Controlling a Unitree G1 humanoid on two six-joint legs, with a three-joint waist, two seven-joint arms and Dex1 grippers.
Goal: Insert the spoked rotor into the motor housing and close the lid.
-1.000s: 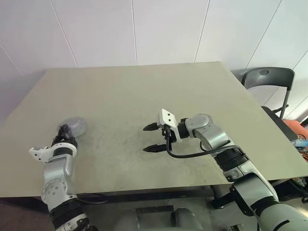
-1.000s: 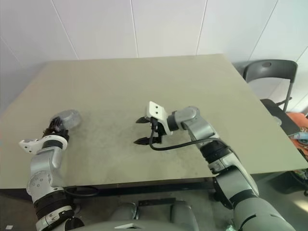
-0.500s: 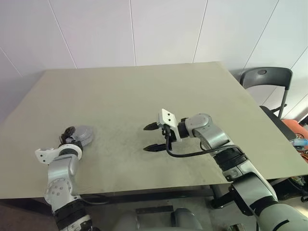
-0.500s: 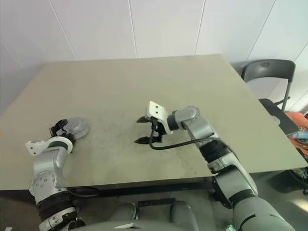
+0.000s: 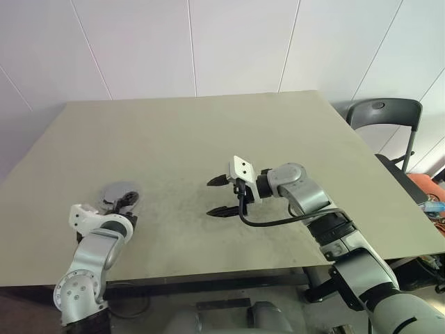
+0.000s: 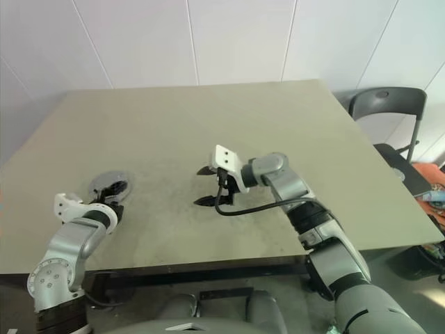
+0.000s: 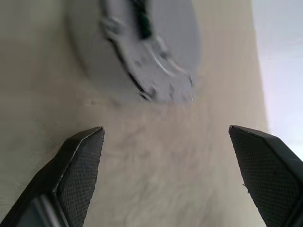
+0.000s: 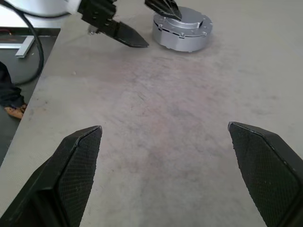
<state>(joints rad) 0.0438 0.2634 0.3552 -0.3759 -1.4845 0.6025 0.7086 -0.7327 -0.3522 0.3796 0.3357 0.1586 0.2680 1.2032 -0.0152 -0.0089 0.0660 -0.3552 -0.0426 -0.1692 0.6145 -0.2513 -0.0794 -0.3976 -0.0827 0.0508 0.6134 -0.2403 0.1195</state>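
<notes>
The motor housing (image 5: 119, 193), lid (image 8: 185, 18) on top, sat near the counter's (image 5: 208, 139) front left edge. The left end effector (image 5: 127, 203) stood open just beside it; the right end effector (image 5: 218, 196) hung open mid-counter.

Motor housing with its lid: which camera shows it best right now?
The right wrist view: the motor housing stands whole with the lid on top. The left wrist view crops and blurs it; the eye views show it small beside the left gripper.
</notes>
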